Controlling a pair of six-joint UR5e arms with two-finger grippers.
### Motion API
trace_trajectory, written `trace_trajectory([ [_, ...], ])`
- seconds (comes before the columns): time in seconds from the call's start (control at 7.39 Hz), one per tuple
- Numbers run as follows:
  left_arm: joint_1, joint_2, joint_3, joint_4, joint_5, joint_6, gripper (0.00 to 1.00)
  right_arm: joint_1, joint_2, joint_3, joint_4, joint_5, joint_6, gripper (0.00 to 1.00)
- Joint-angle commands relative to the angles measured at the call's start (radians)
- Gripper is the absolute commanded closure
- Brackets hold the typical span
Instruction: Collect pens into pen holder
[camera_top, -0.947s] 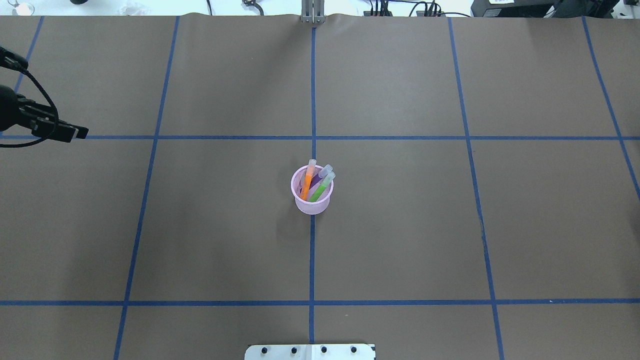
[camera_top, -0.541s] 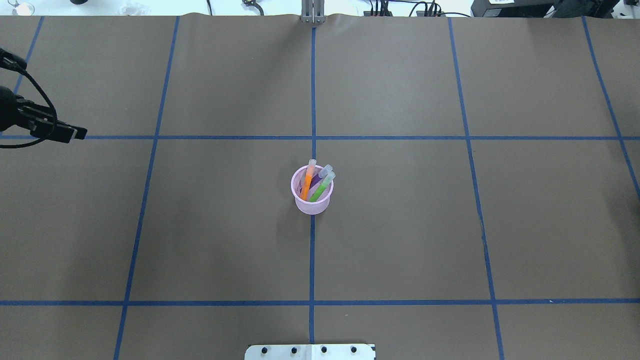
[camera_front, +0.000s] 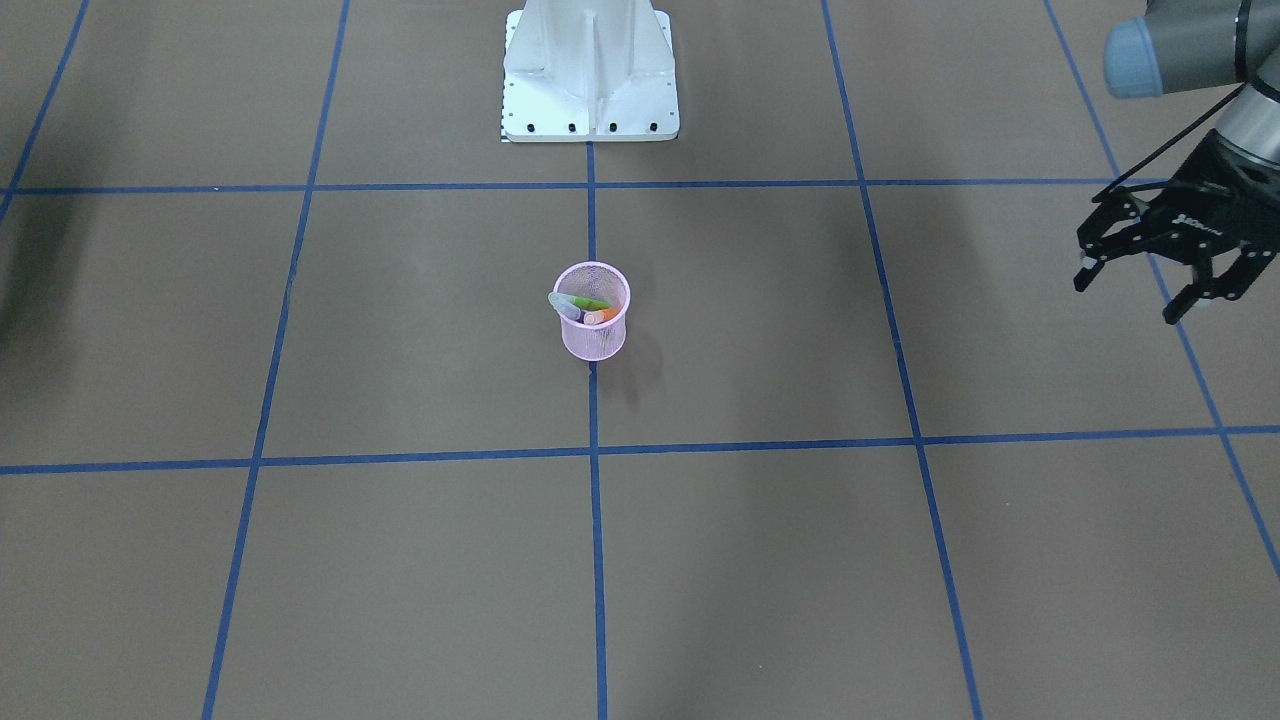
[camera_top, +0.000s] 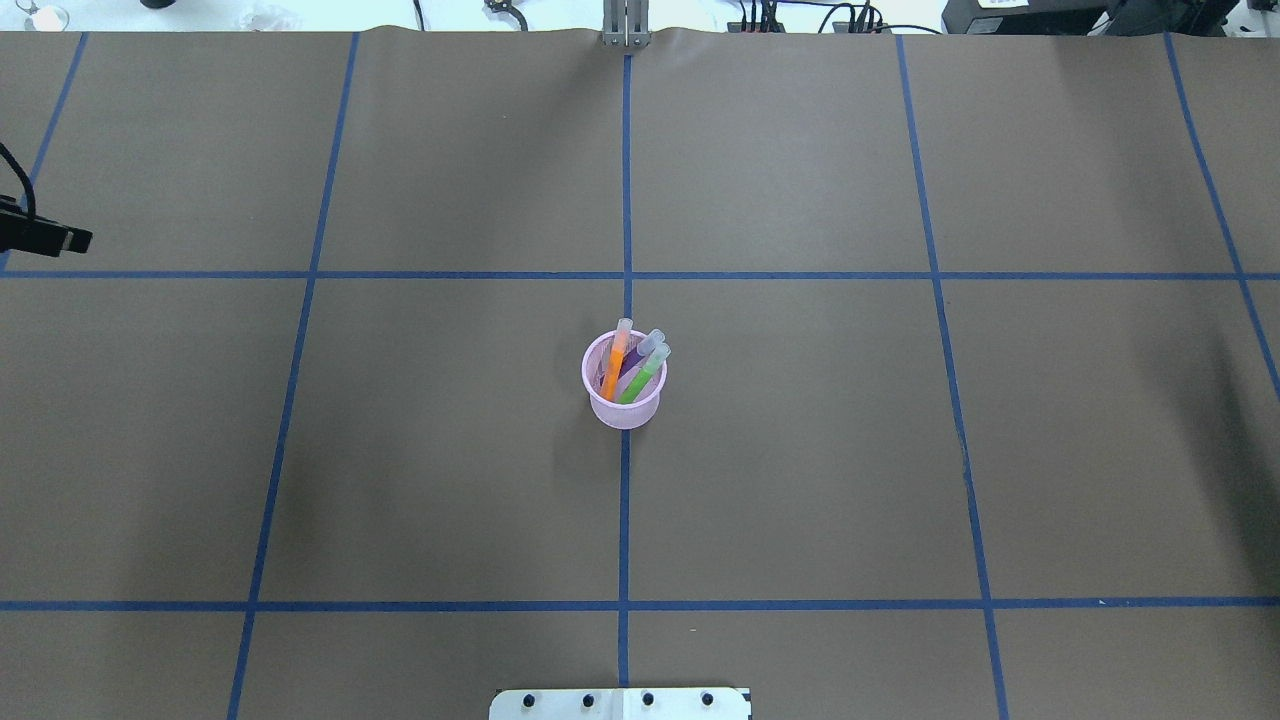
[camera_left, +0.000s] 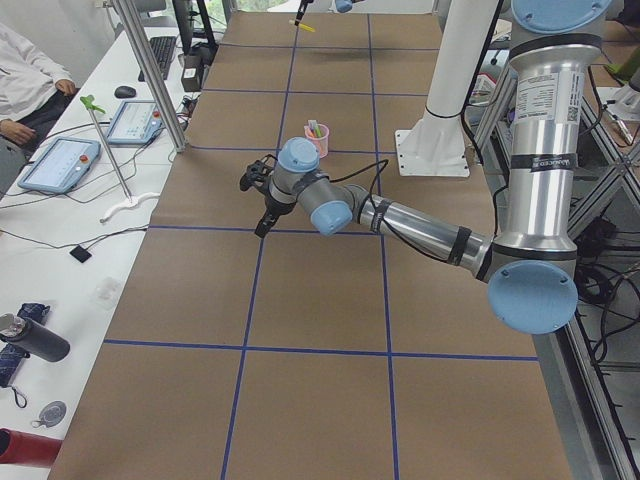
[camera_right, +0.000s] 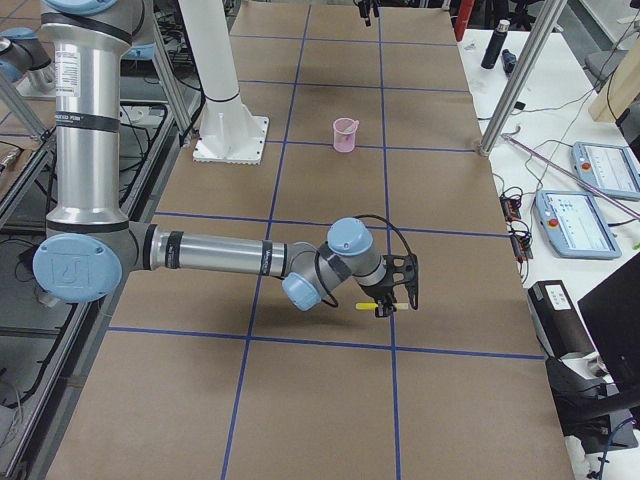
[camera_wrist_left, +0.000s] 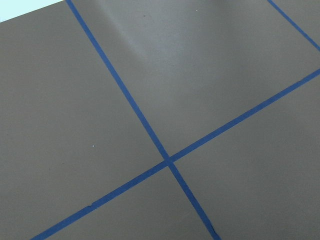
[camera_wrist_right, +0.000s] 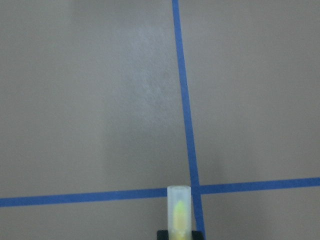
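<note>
The pink mesh pen holder (camera_top: 626, 404) (camera_front: 594, 338) stands upright at the table's centre on a blue tape line. An orange pen (camera_top: 615, 366), a purple pen (camera_top: 643, 350) and a green pen (camera_top: 640, 380) lean inside it. My left gripper (camera_front: 1130, 292) hangs open and empty far off on my left side, only its tip (camera_top: 48, 238) showing overhead. My right gripper (camera_right: 396, 303) is far out on my right, outside the overhead view, shut on a yellow pen (camera_wrist_right: 179, 212) (camera_right: 368, 305) held level above the table.
The white robot base plate (camera_front: 590, 75) sits at the near table edge in front of the holder. Blue tape lines (camera_top: 625, 170) grid the brown table cover. Side benches carry tablets (camera_right: 574, 222), cables and bottles (camera_left: 28, 338); a seated person (camera_left: 25, 75) is by one bench.
My left gripper has drawn back to the left, almost out of the overhead view. The holder and its pens have not moved.
</note>
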Motion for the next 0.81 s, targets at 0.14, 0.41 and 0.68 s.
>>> trace_trajectory([
  [0.14, -0.163, 0.000, 0.001, 0.313, -0.002, 0.300, 0.01, -0.014, 0.042, 0.158, -0.002, -0.037, 0.163, 1.00],
  [0.41, -0.255, 0.019, 0.010, 0.483, -0.001, 0.364, 0.00, -0.122, 0.110, 0.210, -0.008, -0.196, 0.315, 1.00],
  [0.68, -0.326, 0.032, 0.056, 0.530, -0.014, 0.366, 0.00, -0.185, 0.180, 0.218, -0.009, -0.262, 0.403, 1.00],
])
